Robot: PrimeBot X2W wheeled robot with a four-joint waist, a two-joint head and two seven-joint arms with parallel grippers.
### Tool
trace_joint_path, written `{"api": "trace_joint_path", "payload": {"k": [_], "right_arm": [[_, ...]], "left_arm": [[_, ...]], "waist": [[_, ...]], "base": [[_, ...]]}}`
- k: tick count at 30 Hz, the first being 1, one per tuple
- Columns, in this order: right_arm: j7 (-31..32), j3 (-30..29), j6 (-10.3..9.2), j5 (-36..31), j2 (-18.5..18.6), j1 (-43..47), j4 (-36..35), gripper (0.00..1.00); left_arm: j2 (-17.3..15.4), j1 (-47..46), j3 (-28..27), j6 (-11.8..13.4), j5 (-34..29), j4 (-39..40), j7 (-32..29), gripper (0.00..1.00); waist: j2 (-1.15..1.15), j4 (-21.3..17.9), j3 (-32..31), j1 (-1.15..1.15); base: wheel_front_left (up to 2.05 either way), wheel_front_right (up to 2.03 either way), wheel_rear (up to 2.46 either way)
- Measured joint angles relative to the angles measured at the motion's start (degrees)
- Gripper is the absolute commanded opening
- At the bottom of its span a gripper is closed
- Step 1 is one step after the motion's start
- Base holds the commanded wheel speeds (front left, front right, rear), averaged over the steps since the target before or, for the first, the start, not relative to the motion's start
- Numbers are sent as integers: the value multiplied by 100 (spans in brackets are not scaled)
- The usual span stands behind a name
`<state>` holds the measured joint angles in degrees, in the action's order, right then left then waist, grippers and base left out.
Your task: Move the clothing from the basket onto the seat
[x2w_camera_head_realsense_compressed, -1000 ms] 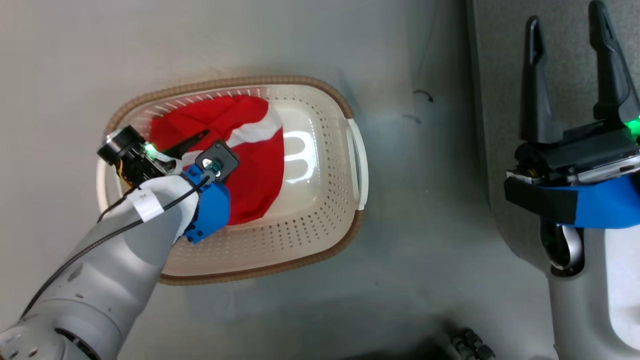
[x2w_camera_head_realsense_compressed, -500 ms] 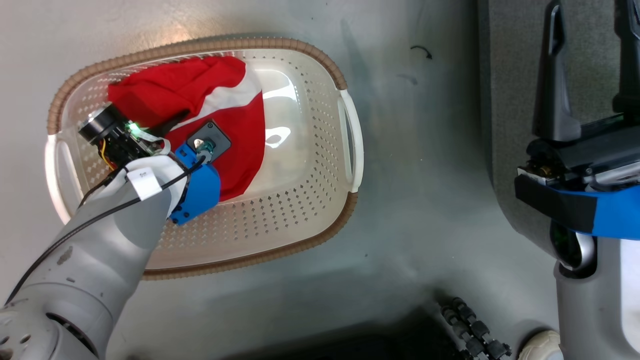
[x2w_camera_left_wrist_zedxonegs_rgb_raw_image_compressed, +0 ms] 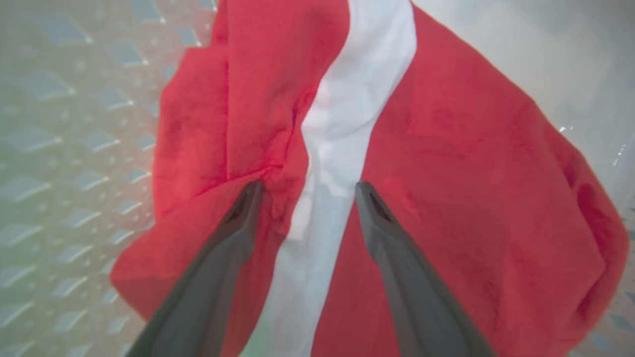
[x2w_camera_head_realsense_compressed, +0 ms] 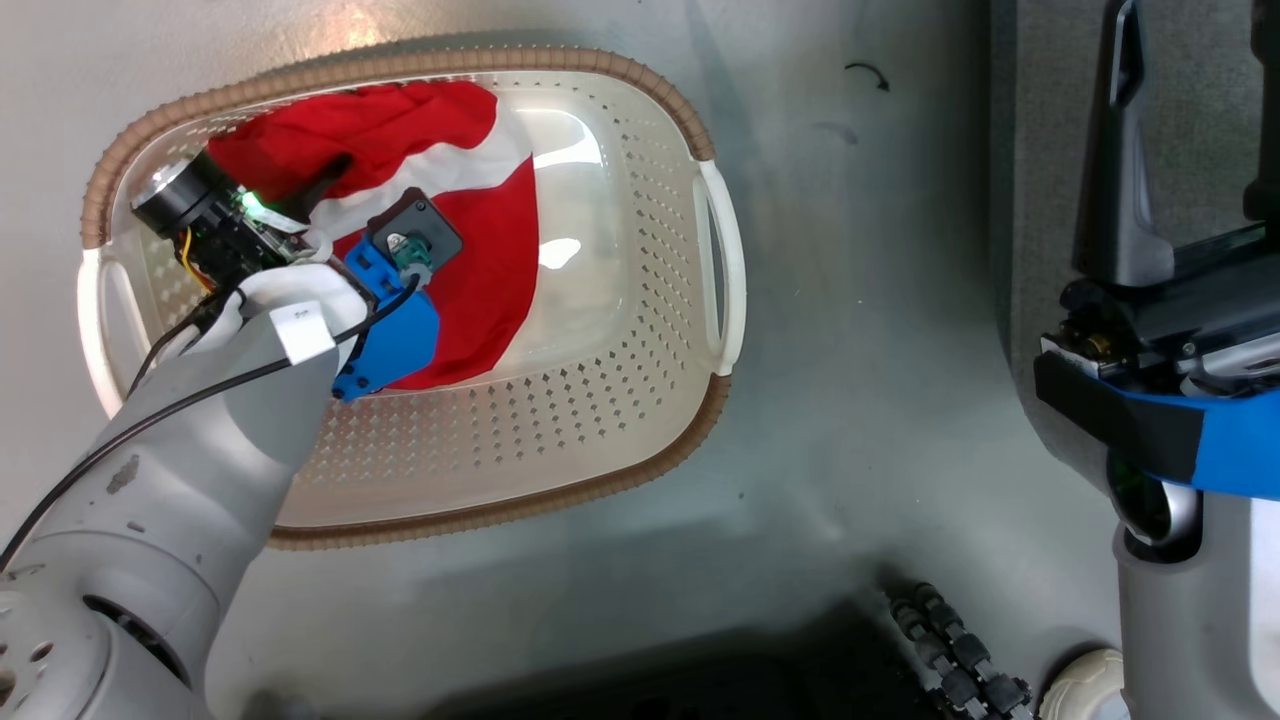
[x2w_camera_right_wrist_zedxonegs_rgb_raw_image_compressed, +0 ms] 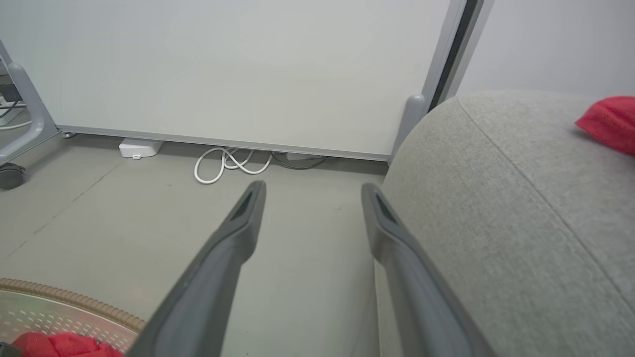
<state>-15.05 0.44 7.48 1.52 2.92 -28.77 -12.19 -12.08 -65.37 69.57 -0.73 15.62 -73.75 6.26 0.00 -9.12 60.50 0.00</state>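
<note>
A red garment [x2w_camera_head_realsense_compressed: 480, 270] with a white stripe lies bunched in the left half of the cream basket [x2w_camera_head_realsense_compressed: 560, 440], which stands on the grey floor. My left gripper [x2w_camera_head_realsense_compressed: 335, 190] reaches down into the basket. In the left wrist view it [x2w_camera_left_wrist_zedxonegs_rgb_raw_image_compressed: 305, 191] is open, its tips pressed into the garment [x2w_camera_left_wrist_zedxonegs_rgb_raw_image_compressed: 446, 173] on either side of the white stripe. My right gripper [x2w_camera_head_realsense_compressed: 1195, 60] hangs open and holds nothing above the edge of the grey seat [x2w_camera_head_realsense_compressed: 1040, 120]. In the right wrist view that gripper [x2w_camera_right_wrist_zedxonegs_rgb_raw_image_compressed: 312, 191] points past the seat [x2w_camera_right_wrist_zedxonegs_rgb_raw_image_compressed: 496, 198], where a second red garment [x2w_camera_right_wrist_zedxonegs_rgb_raw_image_compressed: 607, 121] lies.
White cables [x2w_camera_right_wrist_zedxonegs_rgb_raw_image_compressed: 233, 163] and a small white box [x2w_camera_right_wrist_zedxonegs_rgb_raw_image_compressed: 140, 147] lie along a pale wall panel [x2w_camera_right_wrist_zedxonegs_rgb_raw_image_compressed: 223, 64]. A grey frame leg on a castor [x2w_camera_right_wrist_zedxonegs_rgb_raw_image_compressed: 10, 173] stands at the left. Part of the robot's base [x2w_camera_head_realsense_compressed: 950, 660] shows at the bottom.
The head camera has shifted, so the basket sits higher and larger. My left gripper has pushed deeper into the red garment, whose upper fold has bunched up. The right gripper stays open.
</note>
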Motion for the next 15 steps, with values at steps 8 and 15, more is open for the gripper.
{"api": "trace_joint_path", "payload": {"k": [8, 15], "right_arm": [[0, 16, 0, -118, -1, 26, -88, 100], [0, 5, 1, -185, 0, 80, -152, 100]], "left_arm": [[81, -56, 45, 174, 1, -3, -170, 100], [208, -51, -8, 91, 164, -7, -394, 100]], "waist": [[0, 61, 75, 0], [0, 39, 154, 0]], "base": [[0, 0, 0], [0, 0, 0]]}}
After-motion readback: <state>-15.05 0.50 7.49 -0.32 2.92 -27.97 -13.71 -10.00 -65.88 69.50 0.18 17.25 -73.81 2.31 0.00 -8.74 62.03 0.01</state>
